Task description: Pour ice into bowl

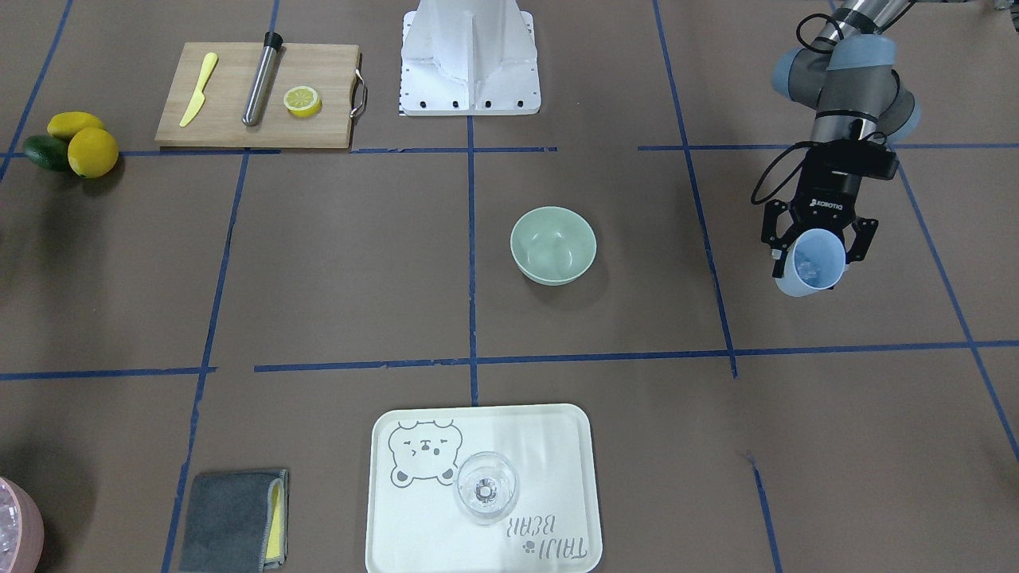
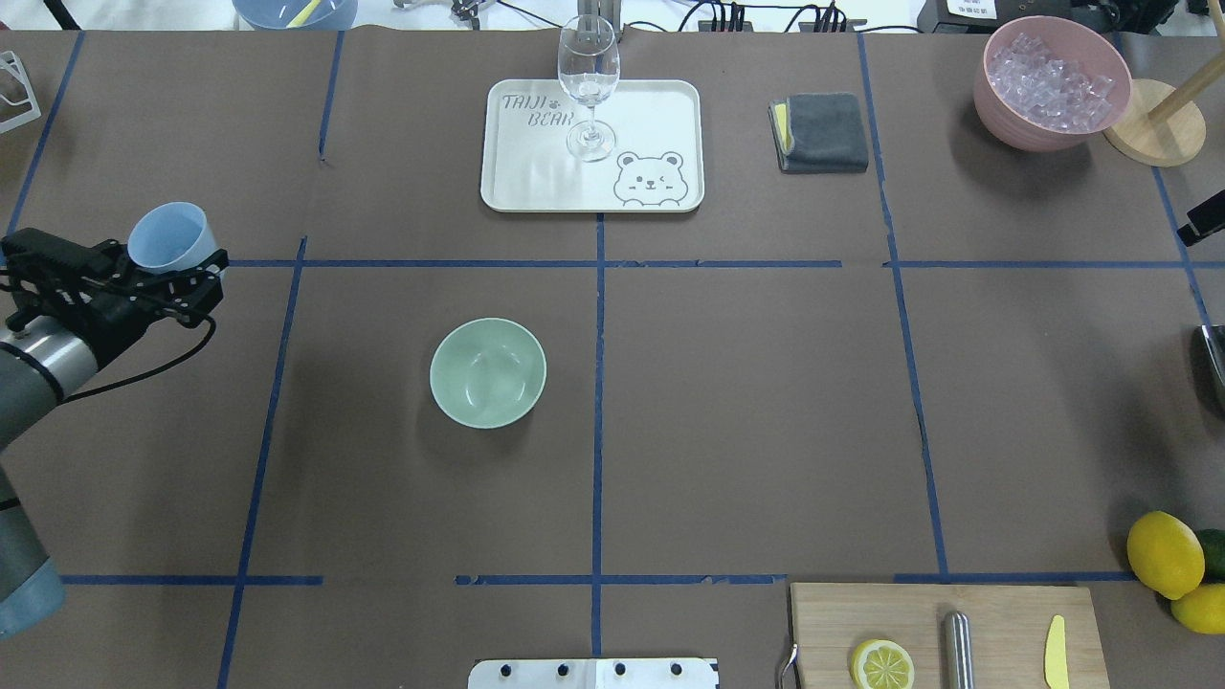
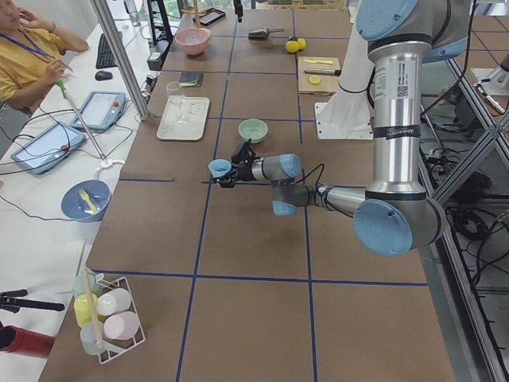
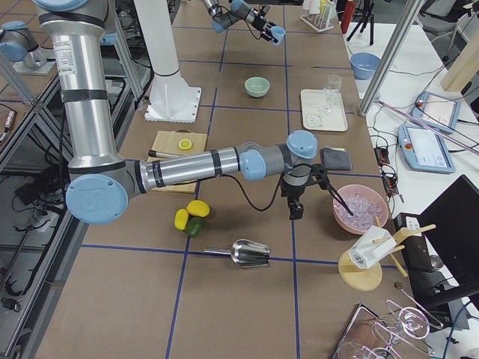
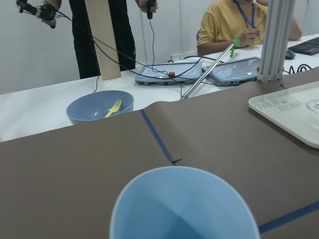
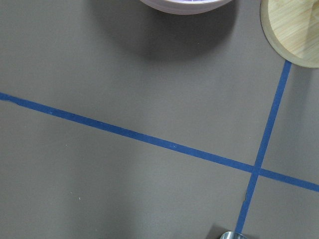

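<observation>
The pale sage-green bowl (image 1: 553, 245) (image 2: 488, 373) stands empty near the table's middle. My left gripper (image 1: 812, 256) (image 2: 172, 260) is shut on a pale blue cup (image 1: 810, 263) (image 2: 170, 237) (image 5: 184, 209) and holds it above the table, well to the bowl's left in the overhead view. A few clear ice cubes (image 1: 807, 263) lie inside the cup. The cup also shows in the exterior left view (image 3: 219, 168). My right gripper (image 4: 295, 211) hangs near the pink container (image 4: 361, 209). It is wide open.
A tray (image 2: 660, 115) with a wine glass (image 2: 588, 86) is at the far side. A grey cloth (image 2: 823, 132) and the pink container of ice (image 2: 1051, 81) sit to its right. A cutting board (image 2: 995, 622), lemons (image 2: 1163, 553) and a metal scoop (image 4: 251, 254) lie on the robot's right.
</observation>
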Motion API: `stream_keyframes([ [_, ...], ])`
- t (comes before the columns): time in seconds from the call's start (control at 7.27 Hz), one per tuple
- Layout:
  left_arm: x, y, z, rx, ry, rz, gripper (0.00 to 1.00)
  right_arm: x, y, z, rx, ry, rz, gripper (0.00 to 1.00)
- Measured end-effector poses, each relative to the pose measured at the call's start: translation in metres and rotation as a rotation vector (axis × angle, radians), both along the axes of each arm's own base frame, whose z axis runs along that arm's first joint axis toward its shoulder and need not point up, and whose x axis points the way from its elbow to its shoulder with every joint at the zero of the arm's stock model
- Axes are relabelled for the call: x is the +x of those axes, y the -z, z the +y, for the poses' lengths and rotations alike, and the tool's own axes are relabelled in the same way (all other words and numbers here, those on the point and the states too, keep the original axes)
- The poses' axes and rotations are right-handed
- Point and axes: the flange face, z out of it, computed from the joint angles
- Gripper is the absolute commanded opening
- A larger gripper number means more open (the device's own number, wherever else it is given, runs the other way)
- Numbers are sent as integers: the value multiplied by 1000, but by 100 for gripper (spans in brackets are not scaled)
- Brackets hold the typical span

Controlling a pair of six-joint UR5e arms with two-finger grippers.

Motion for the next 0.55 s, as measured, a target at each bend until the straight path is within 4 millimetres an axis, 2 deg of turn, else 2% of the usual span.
stream_keyframes([
  [0.14, 15, 20, -10, -7, -1, -14, 0, 0, -2, 1, -3, 0, 1, 100],
  [0.55, 36, 75, -22, -43, 10, -87, 0, 2, -6, 4, -10, -1, 4, 100],
])
